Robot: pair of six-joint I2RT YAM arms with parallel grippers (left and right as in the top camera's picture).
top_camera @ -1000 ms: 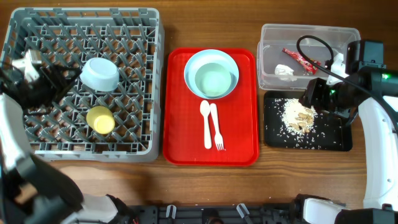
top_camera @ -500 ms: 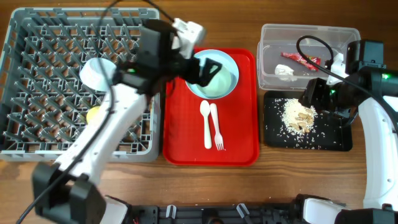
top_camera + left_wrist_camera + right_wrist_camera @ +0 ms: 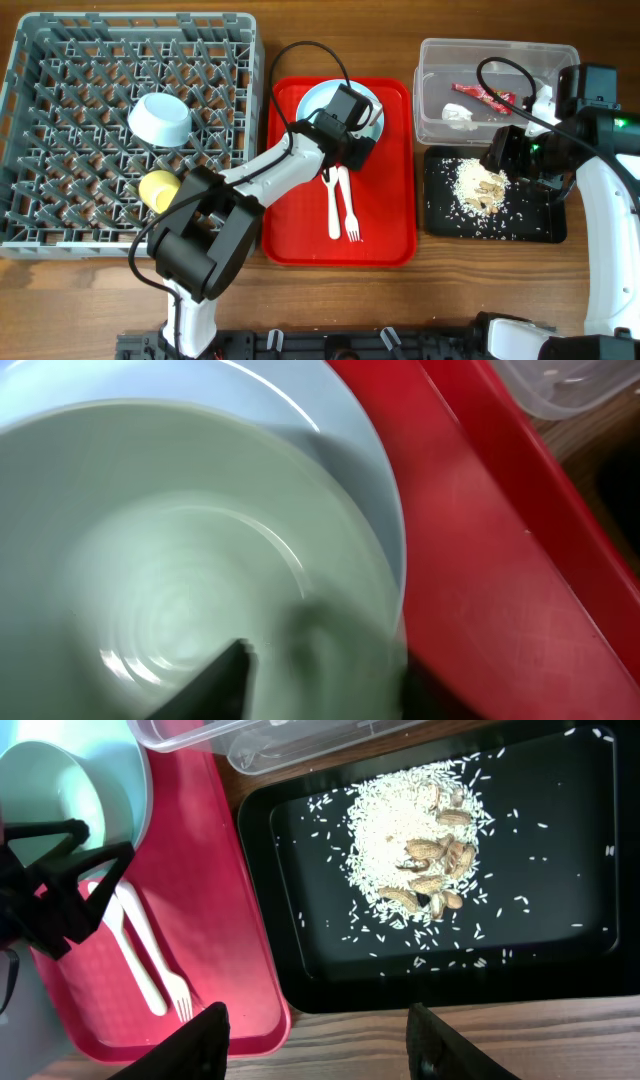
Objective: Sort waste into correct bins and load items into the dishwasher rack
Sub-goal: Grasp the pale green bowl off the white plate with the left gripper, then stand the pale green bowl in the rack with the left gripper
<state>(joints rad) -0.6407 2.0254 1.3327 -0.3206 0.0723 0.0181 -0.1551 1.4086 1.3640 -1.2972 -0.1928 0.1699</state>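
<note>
A mint-green bowl (image 3: 320,122) sits in a white plate (image 3: 304,98) on the red tray. My left gripper (image 3: 352,128) is at the bowl's right rim. In the left wrist view the gripper (image 3: 320,670) is open, with one finger inside the bowl (image 3: 160,560) and one outside above the plate (image 3: 360,470). A white spoon (image 3: 331,200) and fork (image 3: 350,208) lie below. The grey rack (image 3: 60,60) holds a second bowl (image 3: 160,118) and a yellow cup (image 3: 160,190). My right gripper (image 3: 512,155) is open and empty over the black tray (image 3: 545,225) of food scraps (image 3: 478,187).
The clear tub (image 3: 432,60) at the back right holds the red wrapper (image 3: 480,96) and white napkin (image 3: 458,115). The red tray (image 3: 385,240) lies between rack and bins. In the right wrist view, scraps (image 3: 410,850) lie in the black tray (image 3: 300,975) beside the red tray (image 3: 210,920).
My left arm has swung from the rack's left side across to the red tray and its gripper has come down at the bowl's rim. The right arm has not moved.
</note>
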